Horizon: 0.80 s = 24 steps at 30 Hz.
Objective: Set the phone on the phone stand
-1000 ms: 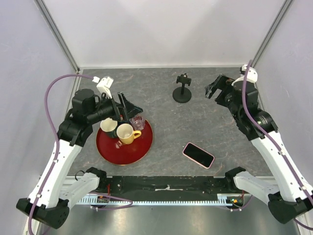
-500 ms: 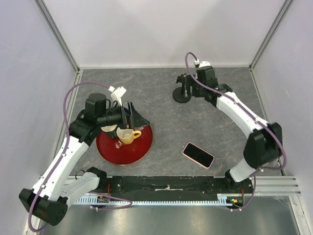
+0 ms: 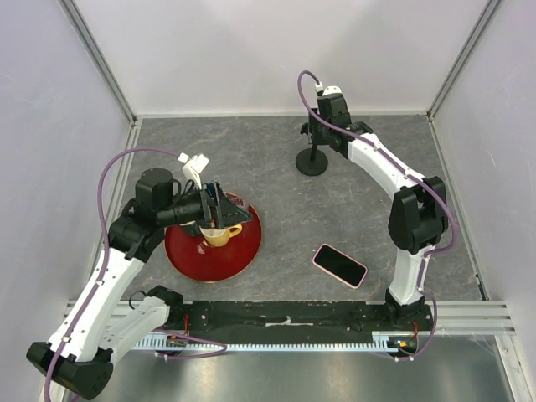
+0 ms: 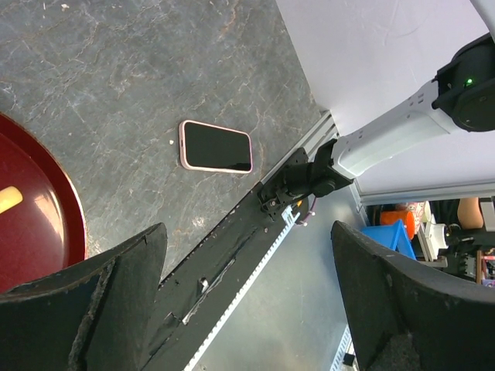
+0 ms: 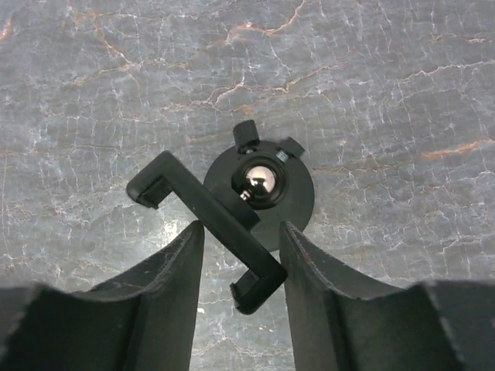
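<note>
At the near edge of the table point(image 3: 276, 201), a little right of centre, I see the phone point(image 3: 340, 265) lying flat with its screen up. Its long axis runs on a diagonal, from far-left to near-right in the top view. It touches neither gripper. The left wrist view also shows the phone point(image 4: 216, 146) flat on the grey surface, beside the black front rail point(image 4: 232, 247).

The phone stand point(image 3: 312, 159) is upright on its disc base on the far side, well apart from the phone. In the right wrist view, looking straight down, its clamp head point(image 5: 203, 229) lies as a slanted bar above the base.

My right arm reaches far across the table, with the forearm angled left toward the stand. The right gripper point(image 5: 240, 236) sits at the clamp head, jaws at a narrow gap with the bar passing between them. I cannot tell whether the pads actually press on it.

My left arm is bent, and the left gripper point(image 3: 219, 209) points right, over the red tray point(image 3: 201, 264) and above the yellow mug point(image 3: 219, 235). Its jaws are spread wide and hold nothing.
</note>
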{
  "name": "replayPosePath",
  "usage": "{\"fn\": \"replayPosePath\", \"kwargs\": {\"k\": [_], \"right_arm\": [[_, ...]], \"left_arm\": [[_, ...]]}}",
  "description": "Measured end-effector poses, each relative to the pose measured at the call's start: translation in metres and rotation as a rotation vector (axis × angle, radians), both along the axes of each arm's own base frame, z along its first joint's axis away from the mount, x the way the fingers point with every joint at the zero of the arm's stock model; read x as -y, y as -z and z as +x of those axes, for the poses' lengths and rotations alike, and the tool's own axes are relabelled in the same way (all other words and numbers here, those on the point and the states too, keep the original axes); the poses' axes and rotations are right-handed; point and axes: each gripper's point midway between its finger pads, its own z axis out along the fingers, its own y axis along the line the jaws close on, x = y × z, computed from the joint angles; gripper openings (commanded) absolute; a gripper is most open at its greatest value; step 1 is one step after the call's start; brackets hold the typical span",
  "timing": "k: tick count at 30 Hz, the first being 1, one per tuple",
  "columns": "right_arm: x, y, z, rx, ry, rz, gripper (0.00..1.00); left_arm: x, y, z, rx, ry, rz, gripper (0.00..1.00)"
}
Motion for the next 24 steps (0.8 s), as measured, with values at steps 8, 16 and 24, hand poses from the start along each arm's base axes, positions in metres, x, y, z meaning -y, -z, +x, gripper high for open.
{"fn": "replayPosePath", "kwargs": {"k": [8, 16, 24], "right_arm": [[0.000, 0.001, 0.001, -0.002, 0.021, 0.005, 0.00], [-0.002, 0.005, -0.015, 0.013, -0.067, 0.016, 0.00], [-0.019, 0.006, -0.065, -0.008, -0.416, 0.007, 0.00]], "left_arm": [[0.000, 0.002, -0.001, -0.010, 0.000, 0.004, 0.92], [0.003, 0.015, 0.002, -0.050, 0.006, 0.021, 0.91], [0.026, 0.030, 0.006, -0.101, 0.068, 0.034, 0.87]]}}
